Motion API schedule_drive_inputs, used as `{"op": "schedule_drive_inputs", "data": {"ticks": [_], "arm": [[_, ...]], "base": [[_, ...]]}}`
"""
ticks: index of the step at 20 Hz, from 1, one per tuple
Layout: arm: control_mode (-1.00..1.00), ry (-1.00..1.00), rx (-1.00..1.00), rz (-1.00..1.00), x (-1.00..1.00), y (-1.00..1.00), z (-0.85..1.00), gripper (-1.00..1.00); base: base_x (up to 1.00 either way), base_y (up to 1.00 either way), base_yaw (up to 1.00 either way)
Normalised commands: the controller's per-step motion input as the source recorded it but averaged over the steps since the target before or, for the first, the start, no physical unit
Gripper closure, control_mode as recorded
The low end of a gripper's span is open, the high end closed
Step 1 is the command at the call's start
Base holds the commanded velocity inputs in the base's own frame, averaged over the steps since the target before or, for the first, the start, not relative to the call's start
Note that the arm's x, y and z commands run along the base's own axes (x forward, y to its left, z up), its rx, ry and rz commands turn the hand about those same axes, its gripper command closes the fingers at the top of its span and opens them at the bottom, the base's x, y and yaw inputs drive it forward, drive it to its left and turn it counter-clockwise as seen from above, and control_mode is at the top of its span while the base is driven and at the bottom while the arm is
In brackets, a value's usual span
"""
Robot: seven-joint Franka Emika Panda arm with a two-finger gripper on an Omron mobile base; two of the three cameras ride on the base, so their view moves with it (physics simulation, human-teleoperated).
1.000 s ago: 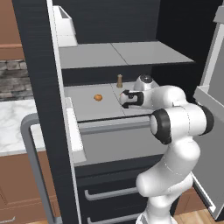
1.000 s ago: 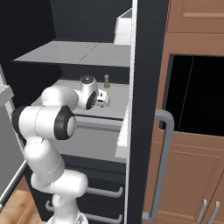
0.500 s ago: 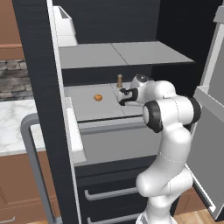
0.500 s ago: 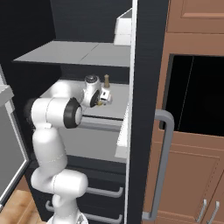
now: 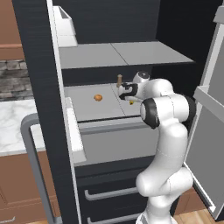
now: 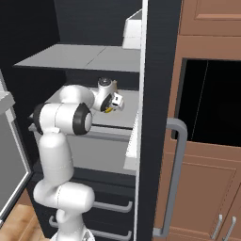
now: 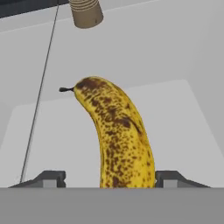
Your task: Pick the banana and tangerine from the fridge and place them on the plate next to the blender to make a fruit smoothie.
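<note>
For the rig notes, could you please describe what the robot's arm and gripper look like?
The arm is glossy white with rounded, tubular links and dark grey-black joint rings. The gripper has two small, dark grey, wedge-shaped fingertips. No cables are visible.

A tan bottle-shaped object (image 5: 119, 79) stood upright far back. A white container (image 5: 64, 27) sat upper left. Brown wooden cabinets (image 6: 207, 179) flanked the right.

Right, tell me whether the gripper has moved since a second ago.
Yes. The gripper has moved deeper over the fridge shelf, toward the tan bottle, straddling the banana.
</note>
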Motion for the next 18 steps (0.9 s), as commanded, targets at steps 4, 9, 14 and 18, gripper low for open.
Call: {"op": "schedule_drive_inputs", "data": {"ticks": [4,9,14,18], "arm": [[-1.0,-0.01,0.01,0.0,0.01,-0.08,-0.25,1.0],[-1.0,0.0,0.0,0.0,-0.04,0.0,0.0,1.0],[-1.0,-0.12,0.0,0.0,-0.63,0.0,0.04,1.0],[-1.0,-0.27,0.0,0.0,-0.98,0.0,0.5,1.0]], "base": [[0.0,0.0,0.0],[0.0,0.0,0.0],[0.0,0.0,0.0],[0.0,0.0,0.0]]}}
